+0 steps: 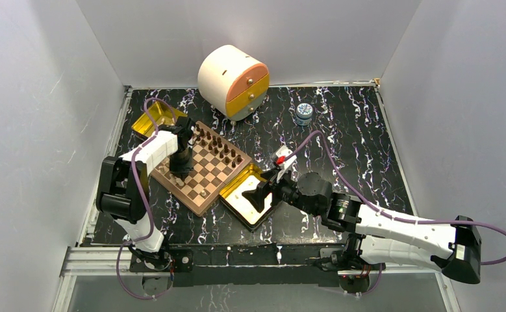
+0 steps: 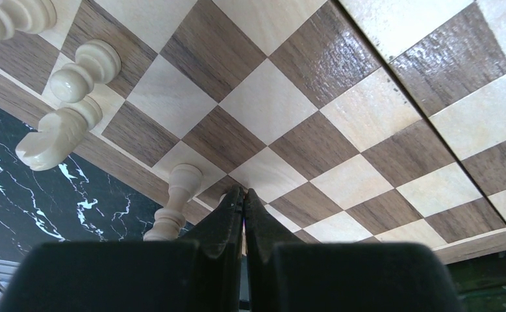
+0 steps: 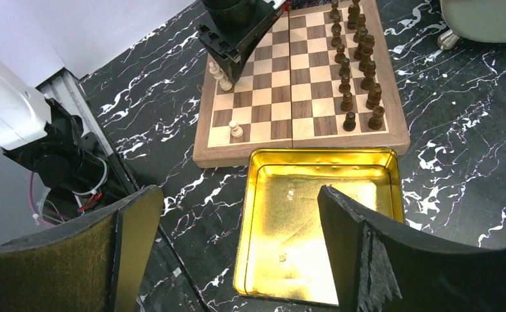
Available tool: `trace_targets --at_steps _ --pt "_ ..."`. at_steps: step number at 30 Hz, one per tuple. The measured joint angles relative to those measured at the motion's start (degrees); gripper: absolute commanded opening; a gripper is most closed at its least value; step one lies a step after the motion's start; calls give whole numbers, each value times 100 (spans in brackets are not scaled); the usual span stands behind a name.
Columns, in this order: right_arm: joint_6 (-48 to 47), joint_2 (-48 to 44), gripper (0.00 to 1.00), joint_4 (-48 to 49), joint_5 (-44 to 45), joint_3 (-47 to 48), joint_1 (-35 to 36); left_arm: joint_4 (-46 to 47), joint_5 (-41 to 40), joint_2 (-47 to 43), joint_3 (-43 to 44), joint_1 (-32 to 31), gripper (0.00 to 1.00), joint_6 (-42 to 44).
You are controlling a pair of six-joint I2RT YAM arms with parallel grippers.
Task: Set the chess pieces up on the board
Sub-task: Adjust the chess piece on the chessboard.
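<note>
one board (image 1: 211, 174), two gold tins (image 1: 147, 123), one drawer box (image 1: 232, 81), one jar (image 1: 304, 114) and at least four light pieces (image 2: 84, 68) are counted.

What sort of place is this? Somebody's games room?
Probably a robot test booth, not a home: white walls box in a black marbled table, a left arm and a right arm are bolted at its near edge, and a chessboard lies before them.
</note>
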Motion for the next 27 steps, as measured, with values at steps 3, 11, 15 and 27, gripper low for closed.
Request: trace_targets --at_steps 3,11,15,27 --pt "0 -4 99 -2 4 0 0 -33 0 33 0 -4 0 15" --pt "42 -4 99 0 9 0 0 -50 2 46 0 -9 0 24" --pt "57 -4 99 0 20 0 0 -50 2 83 0 -9 0 39" --pt "59 -4 99 0 24 0 0 -87 28 146 57 -9 1 61"
